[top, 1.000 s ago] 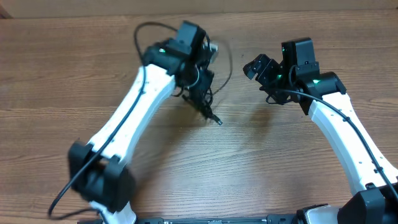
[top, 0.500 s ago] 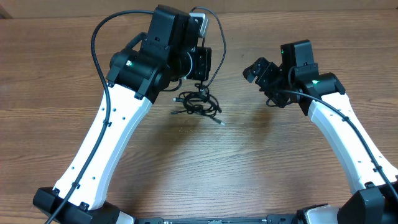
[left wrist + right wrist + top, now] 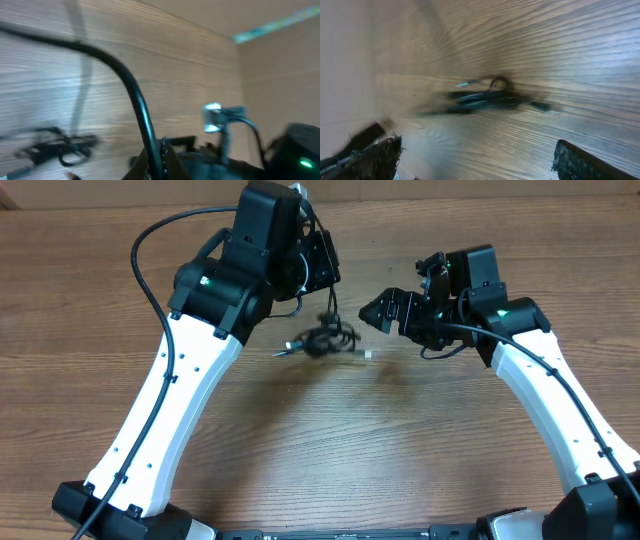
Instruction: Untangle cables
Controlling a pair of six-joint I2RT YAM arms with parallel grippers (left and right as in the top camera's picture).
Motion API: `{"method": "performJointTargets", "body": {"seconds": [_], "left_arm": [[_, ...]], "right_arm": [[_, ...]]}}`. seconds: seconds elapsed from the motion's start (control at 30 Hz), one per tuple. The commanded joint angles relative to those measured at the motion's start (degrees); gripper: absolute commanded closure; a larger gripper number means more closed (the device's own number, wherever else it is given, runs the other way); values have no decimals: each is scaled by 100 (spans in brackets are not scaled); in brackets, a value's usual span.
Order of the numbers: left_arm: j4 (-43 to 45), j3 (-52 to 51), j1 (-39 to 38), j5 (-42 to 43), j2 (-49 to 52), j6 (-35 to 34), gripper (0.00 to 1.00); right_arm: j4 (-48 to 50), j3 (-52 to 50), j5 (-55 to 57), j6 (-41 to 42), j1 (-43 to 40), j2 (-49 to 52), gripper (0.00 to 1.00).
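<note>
Left gripper (image 3: 325, 272): the jaws are closed on one cable strand (image 3: 131, 95), which runs down from them to the cable bundle (image 3: 325, 340). The bundle is mid-counter (image 3: 420, 440), between the two arms and just left of the right gripper (image 3: 385, 310). Blur prevents me from confirming whether it rests on the wood or hangs clear. Right gripper: the jaws are wide open, holding nothing, and pointed at the bundle.

Hazards, as I judge them:

1. Knot tightens. Cause: I pull the held strand with nothing anchoring the bundle, so the whole mass lifts as one.
2. Right jaws clamp several strands together. Cause: the bundle is blurred in every view, so I cannot single out one cord.
3. Strand slips free. Cause: a thin, smooth cord under load, so the bundle drops and re-tangles.
4. The light-tipped plug (image 3: 365, 355) snags inside a loop. Cause: drawing it through too fast.
</note>
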Motion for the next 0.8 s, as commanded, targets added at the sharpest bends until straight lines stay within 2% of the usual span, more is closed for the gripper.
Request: {"method": "performJointTargets", "body": {"seconds": [0.0,0.33,0.6,0.67,0.77], "left_arm": [[122,131,26,540,-131,-155,96],[87,131,264,444,-131,-144,96],[-802,131,1156,260,-129,-105,96],[-927,131,1281,264,-129,-107,96],[-986,129,1311,262,-129,-22,96]], "right_arm": [[138,-44,-168,-260,236,28,2],[184,-44,299,-511,511,28,2],[33,-44,315,-514,564,136,2],[-11,-44,315,-516,621,232,5],[-13,-44,308,-514,748,444,16]]}}
